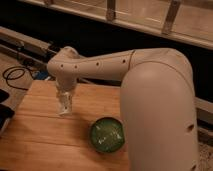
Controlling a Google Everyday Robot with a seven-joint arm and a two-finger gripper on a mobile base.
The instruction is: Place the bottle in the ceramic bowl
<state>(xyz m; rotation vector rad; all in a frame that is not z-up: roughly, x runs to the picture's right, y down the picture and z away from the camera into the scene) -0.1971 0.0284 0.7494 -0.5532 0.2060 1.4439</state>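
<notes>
**Hand closed on the bottle above the wooden tabletop, left of the bowl**

The white robot arm (150, 75) reaches from the right side of the view to the left, and its wrist turns down over the wooden tabletop (35, 135). At the end of the arm the hand (64, 104) points straight down. Its fingers are closed, and between them is a small pale object, which seems to be the bottle (64, 106); the view is soft there, so its cap and label cannot be told apart from the fingers. The bottle stands about upright, but I cannot tell if its lower end touches the wood or hangs above it.

The ceramic bowl (107, 134) is on the tabletop to the right of the hand and closer to the camera. It is round, glossy green, with a lighter mottled inside. It stands apart from the bottle, with bare wood between them. The thick elbow part of the arm rises just beside the right edge of the bowl.

At the left, beyond the tabletop, a dark cable (15, 75) lies in a loop on the floor.
</notes>
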